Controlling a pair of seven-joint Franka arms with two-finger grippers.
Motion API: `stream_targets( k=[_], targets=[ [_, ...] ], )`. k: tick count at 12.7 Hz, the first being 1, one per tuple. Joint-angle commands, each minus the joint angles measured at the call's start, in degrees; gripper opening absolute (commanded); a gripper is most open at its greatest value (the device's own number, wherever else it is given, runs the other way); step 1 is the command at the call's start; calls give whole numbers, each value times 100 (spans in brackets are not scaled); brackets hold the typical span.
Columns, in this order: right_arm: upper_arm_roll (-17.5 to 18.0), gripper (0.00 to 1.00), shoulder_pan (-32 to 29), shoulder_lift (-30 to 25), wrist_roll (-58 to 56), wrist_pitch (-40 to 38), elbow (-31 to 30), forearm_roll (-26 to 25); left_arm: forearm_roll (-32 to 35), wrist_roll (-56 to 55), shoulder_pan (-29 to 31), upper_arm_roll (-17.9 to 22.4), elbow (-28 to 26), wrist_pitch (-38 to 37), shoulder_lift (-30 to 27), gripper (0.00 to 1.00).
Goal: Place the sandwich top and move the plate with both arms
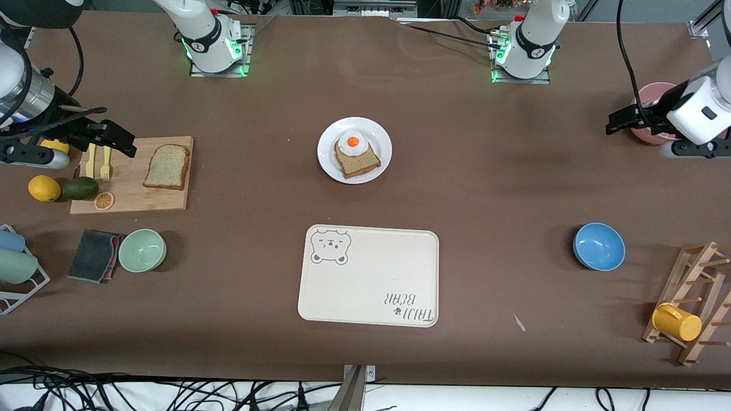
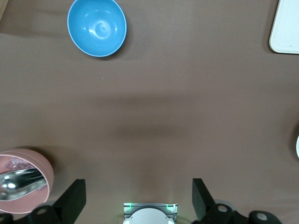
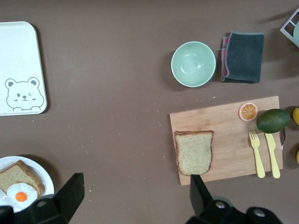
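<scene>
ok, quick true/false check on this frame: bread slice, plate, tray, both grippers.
1. The bread slice lies on the cutting board. True.
2. The plate holds toast with a fried egg on it. True.
3. The plate sits on the tray. False: it sits on the bare table, farther from the front camera than the tray.
4. The right gripper holds the bread slice. False: it is open, above the cutting board's end by the fork.
5. The left gripper is open, beside the pink bowl. True.
</scene>
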Motion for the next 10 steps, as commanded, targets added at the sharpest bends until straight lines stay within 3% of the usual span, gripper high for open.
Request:
stream_targets(
  k=[1, 5, 10],
  targets=[
    [142, 100, -121, 47, -30, -80, 73, 55, 425, -31, 1, -286, -74, 134, -230, 100],
    [133, 100, -112, -14, -21, -28, -259, 46, 497, -22, -7, -410, 471, 64, -125, 100],
    [159, 100, -112, -172, -30, 1157, -1655, -155, 427, 13, 19, -375, 929, -147, -46, 100]
  ],
)
